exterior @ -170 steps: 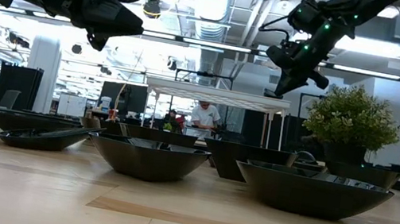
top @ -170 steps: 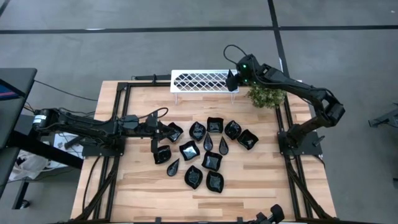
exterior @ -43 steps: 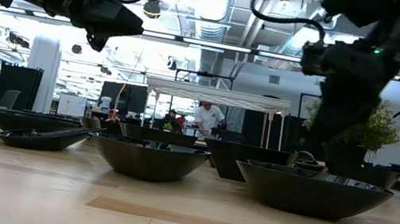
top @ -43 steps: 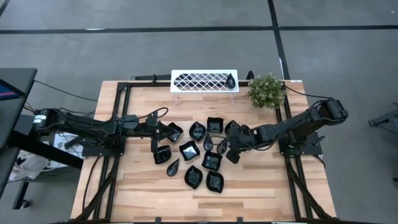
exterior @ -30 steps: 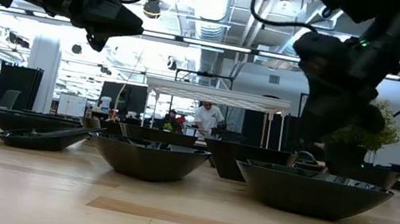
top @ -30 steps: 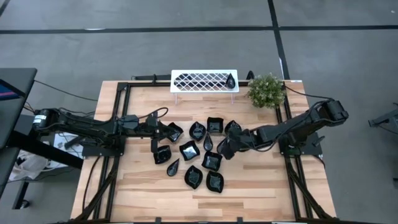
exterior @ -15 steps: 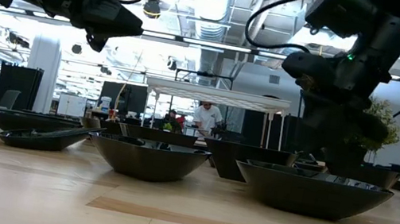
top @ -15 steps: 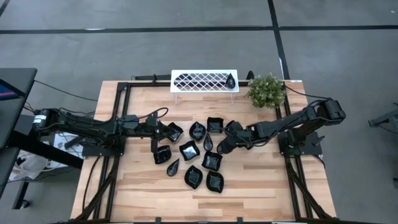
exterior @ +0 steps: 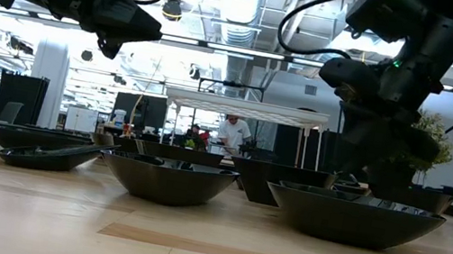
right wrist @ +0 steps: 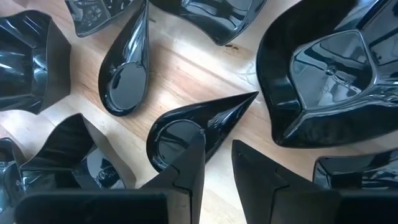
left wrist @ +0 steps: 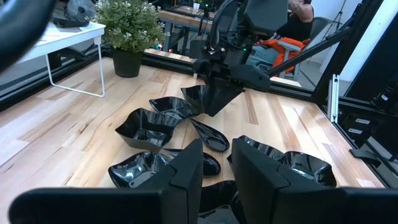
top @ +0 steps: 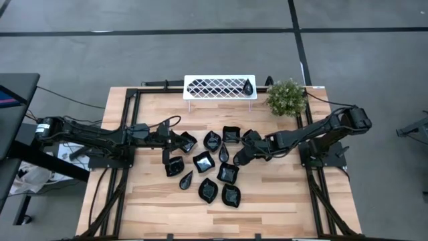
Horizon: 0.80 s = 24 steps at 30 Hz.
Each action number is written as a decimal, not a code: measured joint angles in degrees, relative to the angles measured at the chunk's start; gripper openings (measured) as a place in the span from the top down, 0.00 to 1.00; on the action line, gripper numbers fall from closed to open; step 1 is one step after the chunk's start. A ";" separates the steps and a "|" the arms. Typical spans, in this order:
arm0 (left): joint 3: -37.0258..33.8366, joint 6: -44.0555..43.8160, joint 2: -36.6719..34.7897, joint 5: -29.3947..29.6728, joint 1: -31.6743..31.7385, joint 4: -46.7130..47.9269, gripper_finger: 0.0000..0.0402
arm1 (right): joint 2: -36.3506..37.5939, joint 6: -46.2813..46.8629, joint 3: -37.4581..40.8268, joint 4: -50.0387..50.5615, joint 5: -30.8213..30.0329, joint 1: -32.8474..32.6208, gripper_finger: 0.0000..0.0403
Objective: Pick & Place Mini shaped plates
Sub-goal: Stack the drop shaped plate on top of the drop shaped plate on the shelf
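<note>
High view shows the table [top: 281, 201] with the white lattice rack [top: 219, 87] at its far edge, one teardrop plate [top: 248, 86] already on it, and the mini shaped plates [top: 215, 167] packed mid-table with bare wood all round. The right gripper [top: 237, 160] hangs low over a teardrop plate [right wrist: 199, 130], fingers [right wrist: 186, 171] narrowly parted astride its rim, likely lining up a pinch with neighbours crowding. The left gripper [left wrist: 214, 165] waits beside the cluster's left edge, fingers slightly parted, holding nothing.

small black dishes [right wrist: 180, 134]: glossy, smooth, glazed look, sharp highlights on rims and wells.
pale wooden table top [top: 281, 194]: planked, visible grain, satin sheen, soft reflections in low view.
black metal frame rails [top: 127, 134] around table: matt.
white lattice rack [top: 217, 87]: smooth, matt white, thin wire legs.
dark gripper fingers [right wrist: 186, 171]: matt, hard plastic look.
green potted plant [top: 286, 98]: fine leafy texture.
</note>
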<state>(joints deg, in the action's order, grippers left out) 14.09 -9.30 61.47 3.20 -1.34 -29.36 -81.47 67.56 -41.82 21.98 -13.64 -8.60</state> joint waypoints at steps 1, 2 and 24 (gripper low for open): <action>0.00 -0.03 0.00 0.00 -0.01 0.00 0.78 | 0.00 -0.01 0.00 0.07 0.03 0.00 0.81; 0.00 -0.20 0.00 0.00 0.00 0.00 0.78 | 0.00 -0.03 0.00 0.07 0.06 0.00 0.81; 0.00 -0.63 0.00 -0.02 -0.02 0.20 0.78 | -0.33 4.17 0.00 -0.57 1.71 0.00 0.76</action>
<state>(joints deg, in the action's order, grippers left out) 14.09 -9.93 61.47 3.18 -1.36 -29.17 -81.80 71.73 -41.82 21.40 -11.93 -8.60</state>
